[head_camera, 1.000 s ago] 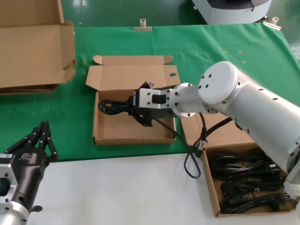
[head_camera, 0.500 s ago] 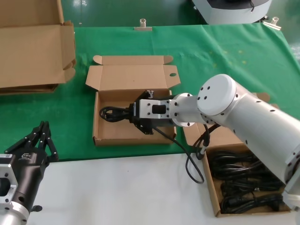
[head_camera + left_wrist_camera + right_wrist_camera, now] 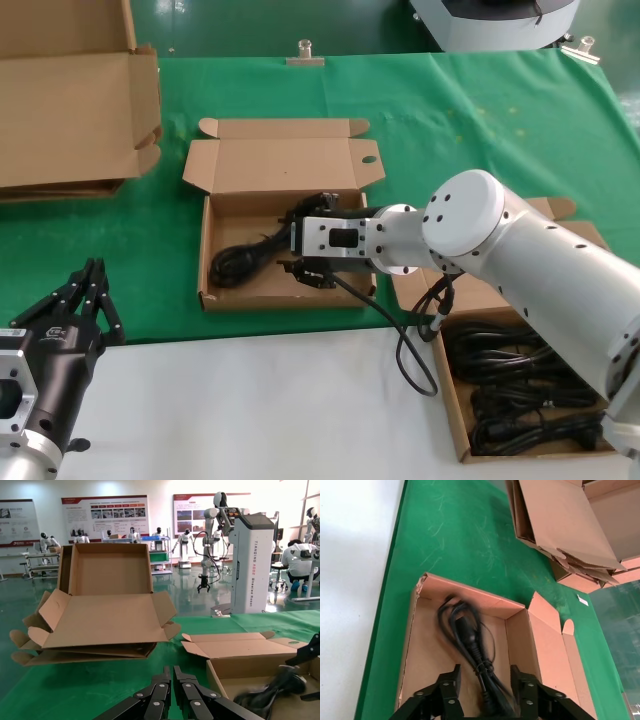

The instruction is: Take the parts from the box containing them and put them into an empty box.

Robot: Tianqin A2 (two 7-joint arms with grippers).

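1. My right pincer [image 3: 300, 248] hangs over the middle box [image 3: 215, 292], fingers [image 3: 449, 689] apart, a cord [image 3: 245, 260] lying loose on the box floor below.
2. More cords [image 3: 520, 385] fill the box [image 3: 448, 400] at my right.
3. My left pincer [image 3: 85, 300] sits closed over the table [image 3: 250, 400], empty.

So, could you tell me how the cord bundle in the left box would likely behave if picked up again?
The cord bundle would probably hold together, since its loops are tied in a compact bundle. It seems light. The loops could well snag on the open fingers of the right gripper.
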